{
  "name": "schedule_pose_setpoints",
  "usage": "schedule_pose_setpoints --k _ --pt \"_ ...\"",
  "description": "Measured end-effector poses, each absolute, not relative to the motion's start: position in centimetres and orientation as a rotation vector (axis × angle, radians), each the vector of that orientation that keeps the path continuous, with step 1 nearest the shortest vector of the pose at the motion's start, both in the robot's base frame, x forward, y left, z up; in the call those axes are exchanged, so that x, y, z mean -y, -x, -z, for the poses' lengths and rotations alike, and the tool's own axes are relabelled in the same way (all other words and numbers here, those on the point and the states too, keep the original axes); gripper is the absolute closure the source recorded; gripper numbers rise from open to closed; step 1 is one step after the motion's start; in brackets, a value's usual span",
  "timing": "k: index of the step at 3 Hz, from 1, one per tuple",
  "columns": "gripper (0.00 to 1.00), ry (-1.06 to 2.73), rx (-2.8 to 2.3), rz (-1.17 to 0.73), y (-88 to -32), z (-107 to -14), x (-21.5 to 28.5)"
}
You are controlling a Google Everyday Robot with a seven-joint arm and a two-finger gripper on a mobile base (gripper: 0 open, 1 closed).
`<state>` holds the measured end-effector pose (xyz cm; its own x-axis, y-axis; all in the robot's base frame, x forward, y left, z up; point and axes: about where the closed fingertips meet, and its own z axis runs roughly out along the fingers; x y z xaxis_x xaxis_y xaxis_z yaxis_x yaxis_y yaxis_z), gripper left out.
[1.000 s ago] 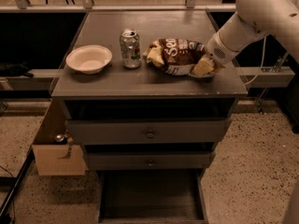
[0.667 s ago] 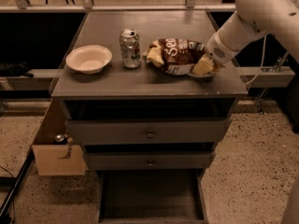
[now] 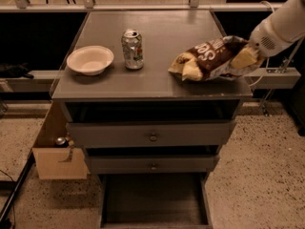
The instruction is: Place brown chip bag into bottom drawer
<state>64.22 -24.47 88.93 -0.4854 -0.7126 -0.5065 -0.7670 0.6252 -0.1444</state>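
The brown chip bag (image 3: 209,57), dark brown with pale yellow ends and white lettering, hangs tilted just above the right front corner of the cabinet top (image 3: 157,30). My gripper (image 3: 249,51) is at the bag's right end, shut on it; the white arm reaches in from the upper right. The bottom drawer (image 3: 153,205) stands pulled open under the two upper drawers, its dark floor bare, well below and to the left of the bag.
A silver soda can (image 3: 132,49) stands mid-top and a white bowl (image 3: 90,59) lies to its left. The two upper drawers (image 3: 152,136) are shut. A cardboard box (image 3: 58,160) sits on the floor at the cabinet's left. Speckled floor lies to the right.
The bag has been lifted off the cabinet top and carried right and toward the front edge with my gripper. The can and bowl have not moved.
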Motion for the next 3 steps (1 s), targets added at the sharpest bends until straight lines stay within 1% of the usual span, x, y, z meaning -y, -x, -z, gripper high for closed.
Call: schedule_pose_setpoints --k 1,2,3 --pt "1.0 1.045 -2.289 -0.05 -60.5 -93.9 31.3" --pt "1.0 0.988 -2.254 -0.024 -55.7 -96.6 35.0" --pt "1.0 0.957 -2.248 -0.06 -50.7 -96.5 35.9"
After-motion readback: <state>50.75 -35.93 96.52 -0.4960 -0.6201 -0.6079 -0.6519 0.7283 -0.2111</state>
